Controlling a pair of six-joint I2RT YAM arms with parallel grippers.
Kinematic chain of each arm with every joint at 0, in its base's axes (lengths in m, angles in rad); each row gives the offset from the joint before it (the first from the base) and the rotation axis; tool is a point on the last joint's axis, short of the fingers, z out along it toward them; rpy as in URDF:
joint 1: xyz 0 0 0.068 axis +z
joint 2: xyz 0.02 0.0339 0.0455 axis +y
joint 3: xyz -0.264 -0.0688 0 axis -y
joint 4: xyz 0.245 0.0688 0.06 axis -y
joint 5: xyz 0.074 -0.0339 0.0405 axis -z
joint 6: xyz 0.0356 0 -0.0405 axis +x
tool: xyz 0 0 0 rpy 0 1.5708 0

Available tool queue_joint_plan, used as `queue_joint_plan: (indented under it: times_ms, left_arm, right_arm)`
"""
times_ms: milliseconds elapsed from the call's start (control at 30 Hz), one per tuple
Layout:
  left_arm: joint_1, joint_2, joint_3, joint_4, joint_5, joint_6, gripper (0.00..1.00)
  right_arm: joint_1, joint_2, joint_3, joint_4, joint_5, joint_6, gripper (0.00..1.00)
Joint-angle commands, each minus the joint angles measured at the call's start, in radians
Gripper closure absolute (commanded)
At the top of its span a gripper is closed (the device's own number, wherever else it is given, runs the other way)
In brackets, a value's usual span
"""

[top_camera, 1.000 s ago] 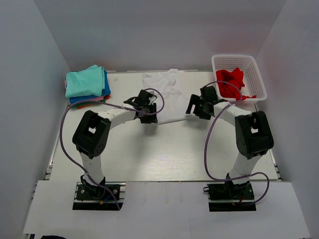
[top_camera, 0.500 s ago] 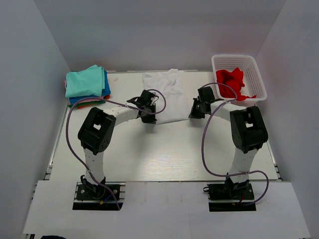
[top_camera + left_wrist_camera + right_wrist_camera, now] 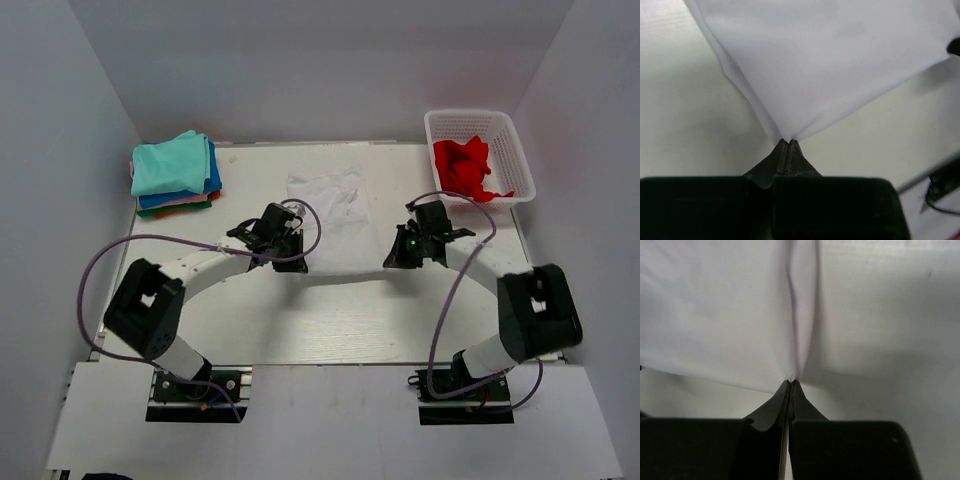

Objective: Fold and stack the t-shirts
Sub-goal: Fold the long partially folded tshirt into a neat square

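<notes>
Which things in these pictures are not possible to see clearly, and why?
1. Top view: teal t-shirt covers the stack; number of shirts unclear.
2. Top view: basket wall hides part of the red t-shirt.
3. Wrist views: white t-shirt, pinched by left tool and right tool, is cut by frame edges.

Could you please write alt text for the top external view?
The left gripper and right gripper each pinch the near edge of a white t-shirt mid-table. Folded t-shirts are stacked far left; a red t-shirt lies in a basket far right.
</notes>
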Motion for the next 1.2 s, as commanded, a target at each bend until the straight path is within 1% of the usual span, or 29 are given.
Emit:
queue_joint_plan:
  times_ms: [0, 33, 100, 133, 167, 200, 233, 300, 367, 433, 567, 633, 733, 767, 800, 967, 1067, 1100, 1167]
  left_arm:
    - [-0.029, -0.162, -0.058, -0.089, 0.101, -0.038, 1.00]
    - [-0.039, -0.193, -0.067, -0.109, 0.127, -0.038, 1.00]
    - [-0.049, -0.298, -0.078, -0.166, 0.164, -0.052, 1.00]
    - [-0.049, -0.337, -0.089, -0.180, 0.180, -0.064, 1.00]
    - [-0.060, -0.375, -0.098, -0.192, 0.189, -0.073, 1.00]
    - [-0.060, -0.445, -0.098, -0.203, 0.189, -0.073, 1.00]
    - [-0.060, -0.473, -0.098, -0.203, 0.189, -0.089, 1.00]
    - [-0.060, -0.513, -0.089, -0.215, 0.189, -0.089, 1.00]
    - [-0.060, -0.535, -0.060, -0.227, 0.178, -0.089, 1.00]
    - [-0.060, -0.544, -0.038, -0.249, 0.146, -0.089, 1.00]
    - [-0.060, -0.532, 0.020, -0.276, 0.028, -0.089, 1.00]
    - [-0.060, -0.508, 0.046, -0.276, -0.009, -0.089, 1.00]
    - [-0.040, -0.495, 0.055, -0.287, -0.078, -0.130, 1.00]
    - [-0.040, -0.483, 0.066, -0.299, -0.139, -0.144, 1.00]
    - [-0.040, -0.483, 0.066, -0.299, -0.158, -0.155, 1.00]
    - [-0.040, -0.414, 0.089, -0.296, -0.283, -0.175, 1.00]
    - [-0.031, -0.340, 0.118, -0.286, -0.348, -0.193, 1.00]
    - [-0.020, -0.296, 0.141, -0.302, -0.386, -0.216, 1.00]
    - [-0.008, -0.256, 0.166, -0.316, -0.420, -0.228, 1.00]
  right_arm:
    - [0.004, -0.164, -0.085, -0.065, -0.083, -0.027, 1.00]
    - [0.004, -0.255, -0.109, -0.114, -0.085, -0.033, 1.00]
    - [0.006, -0.311, -0.103, -0.192, -0.100, -0.082, 1.00]
    - [0.006, -0.387, -0.093, -0.237, -0.101, -0.093, 1.00]
    - [0.003, -0.412, -0.082, -0.280, -0.092, -0.107, 1.00]
    - [0.004, -0.464, -0.062, -0.298, -0.085, -0.116, 1.00]
    - [0.001, -0.478, -0.041, -0.335, -0.077, -0.122, 1.00]
    - [0.001, -0.520, -0.008, -0.343, -0.066, -0.115, 1.00]
    - [-0.002, -0.523, 0.042, -0.348, -0.077, -0.112, 1.00]
    - [-0.002, -0.511, 0.068, -0.348, -0.083, -0.106, 1.00]
    - [-0.005, -0.453, 0.145, -0.332, -0.109, -0.102, 1.00]
    - [-0.005, -0.390, 0.208, -0.334, -0.117, -0.099, 1.00]
    - [-0.004, -0.311, 0.278, -0.335, -0.124, -0.098, 1.00]
    - [-0.005, -0.295, 0.292, -0.332, -0.132, -0.099, 1.00]
    - [-0.005, -0.252, 0.317, -0.332, -0.131, -0.099, 1.00]
    - [-0.005, -0.140, 0.407, -0.308, -0.128, -0.084, 1.00]
    - [-0.007, -0.074, 0.449, -0.286, -0.134, -0.076, 1.00]
    - [-0.007, -0.049, 0.455, -0.277, -0.132, -0.072, 1.00]
    - [-0.005, 0.003, 0.505, -0.277, -0.135, -0.073, 1.00]
